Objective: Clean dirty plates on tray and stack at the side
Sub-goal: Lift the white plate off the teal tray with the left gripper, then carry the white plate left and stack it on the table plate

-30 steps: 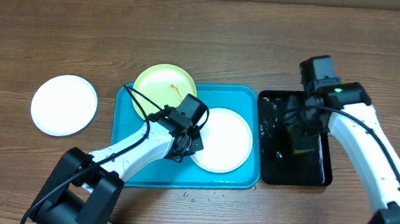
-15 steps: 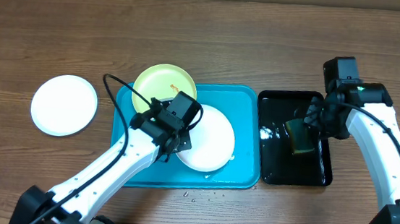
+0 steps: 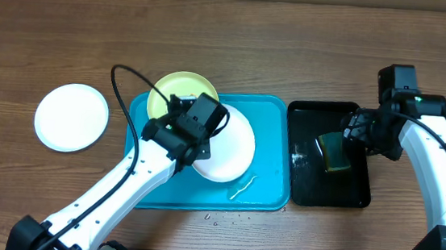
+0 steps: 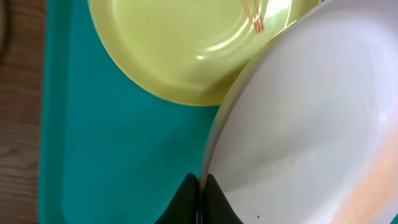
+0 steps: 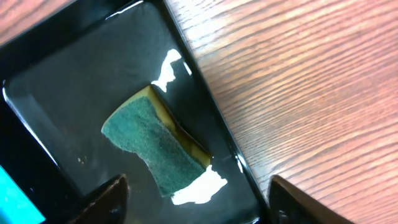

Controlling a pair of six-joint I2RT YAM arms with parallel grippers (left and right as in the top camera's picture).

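Your left claw [image 4: 199,194] is pressed together on the near rim of a white plate [image 3: 231,144], pinching that edge between its dark fingertips. The plate is over the middle of the turquoise tray [image 3: 153,185], and its far-left edge overlaps the yellow-green plate [image 3: 176,91]. The white plate does not rest flat: the edge you pinch is raised above the tray. The yellow-green plate sits across the tray's far-left corner, partly out over the wooden surface [image 3: 294,50], and the left wrist view shows a thin orange smear [image 4: 255,22] on its face. A second white plate [image 3: 71,117] lies alone on the wood, well apart to the left of the tray. Near the tray's front right there is a pale wet streak [image 3: 242,188], and a few droplets [image 3: 223,216] sit on the wood just before the tray. Your right claw [image 5: 198,198] is spread wide and grips nothing. It hangs over the black tray [image 3: 346,196], which stands just beside the turquoise one. A sponge [image 5: 155,148] lies free in that wet black tray, green side up with a yellow layer beneath.
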